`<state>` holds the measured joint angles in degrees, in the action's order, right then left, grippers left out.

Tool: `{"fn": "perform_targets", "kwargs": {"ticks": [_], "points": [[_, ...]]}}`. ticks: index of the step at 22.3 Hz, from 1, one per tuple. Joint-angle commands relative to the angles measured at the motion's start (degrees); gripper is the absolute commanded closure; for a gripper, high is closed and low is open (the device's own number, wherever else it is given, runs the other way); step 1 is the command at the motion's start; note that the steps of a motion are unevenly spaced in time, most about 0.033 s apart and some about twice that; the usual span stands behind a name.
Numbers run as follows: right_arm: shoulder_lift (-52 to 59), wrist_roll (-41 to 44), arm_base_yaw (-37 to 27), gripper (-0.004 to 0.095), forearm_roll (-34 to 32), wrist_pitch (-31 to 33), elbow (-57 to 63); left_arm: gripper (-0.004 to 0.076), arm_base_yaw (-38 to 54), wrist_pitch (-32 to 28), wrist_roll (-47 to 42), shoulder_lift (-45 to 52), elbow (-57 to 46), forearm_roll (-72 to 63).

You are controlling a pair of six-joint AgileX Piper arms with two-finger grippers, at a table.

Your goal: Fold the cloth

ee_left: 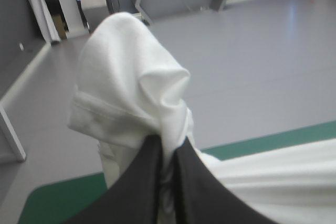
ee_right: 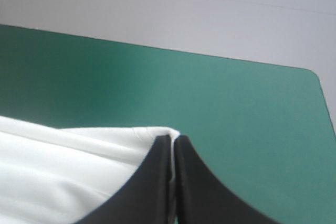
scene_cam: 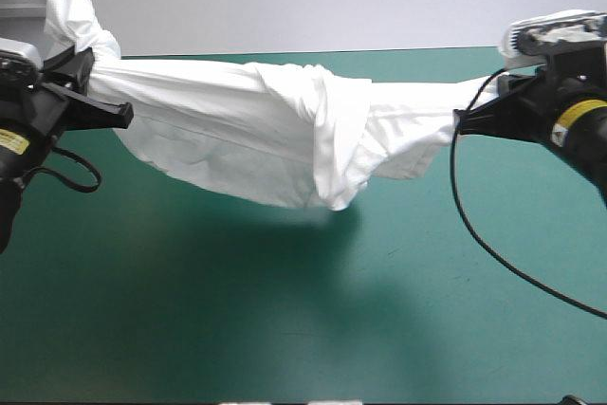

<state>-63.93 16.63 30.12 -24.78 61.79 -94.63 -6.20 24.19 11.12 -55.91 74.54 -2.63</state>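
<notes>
Item: T-shirt (scene_cam: pixel 237 130), white, short-sleeved, one piece.
Position: lifted and drawn out as a band across the upper half of the high view, from the upper left of the frame to the right edge. It appears to hang clear of the tabletop (scene_cam: pixel 285 329).
Long axis: runs left to right across the frame, roughly parallel to the tabletop's far edge. One end points to the left jaws and the other to the right jaws.
Form: broad and loosely creased on the left portion, narrowing to a taut strip toward the right. At centre frame a doubled fold (scene_cam: pixel 332 187) droops lowest. At the upper left a bunched knob of cloth (scene_cam: pixel 74 11) stands beyond the grip.
Left jaws: clenched on the T-shirt (ee_left: pixel 131 77). In the left wrist view the cloth is pinched between the black fingers (ee_left: pixel 136 182), a hemmed lump bulges ahead of their tips, and more cloth trails off beside them.
Right jaws: all but closed, grasping the T-shirt (ee_right: pixel 63 166). In the right wrist view a thin white edge shows between the black fingers (ee_right: pixel 147 182), and cloth spreads to one side.
Surroundings: teal-green cover (ee_right: pixel 236 103) ahead of the right jaws, with a rounded corner. A soft shadow (scene_cam: pixel 313 230) lies on the cover under the sagging middle.
</notes>
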Motion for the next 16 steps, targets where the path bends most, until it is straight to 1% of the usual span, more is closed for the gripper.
{"fn": "perform_targets", "kwargs": {"ticks": [1,3,5,9,11,13,15,16], "points": [[4.3,0.1,-0.4,0.0922,-9.6,3.4,-4.4,0.0734,0.2,-3.0,-0.3,3.2,6.2,6.0],[6.1,0.1,-0.4,0.0922,-12.7,7.0,-6.1,0.0734,0.2,0.5,-0.7,3.6,10.0,9.9],[7.5,0.1,-0.4,0.0922,-13.8,9.6,-7.7,0.0734,0.2,4.2,-0.9,3.6,13.9,13.3],[8.6,0.1,-0.4,0.0922,-13.0,8.9,-7.9,0.0734,0.2,6.7,-0.9,3.4,15.2,12.5],[7.3,-0.6,-0.4,0.0922,-10.5,8.1,-7.9,0.0734,0.1,11.9,-0.9,1.8,15.2,11.3],[4.1,-0.6,-0.4,0.0922,-10.4,7.8,-7.6,0.0734,0.1,15.3,-0.9,-1.1,14.4,8.4],[1.4,-0.6,-0.4,0.0922,-10.9,6.8,-6.1,0.0734,0.1,15.2,-0.8,-3.1,12.8,7.3],[-0.2,-0.6,-0.4,0.0922,-11.1,5.4,-5.0,0.0734,0.1,14.2,-0.7,-4.5,11.3,6.5]]}}
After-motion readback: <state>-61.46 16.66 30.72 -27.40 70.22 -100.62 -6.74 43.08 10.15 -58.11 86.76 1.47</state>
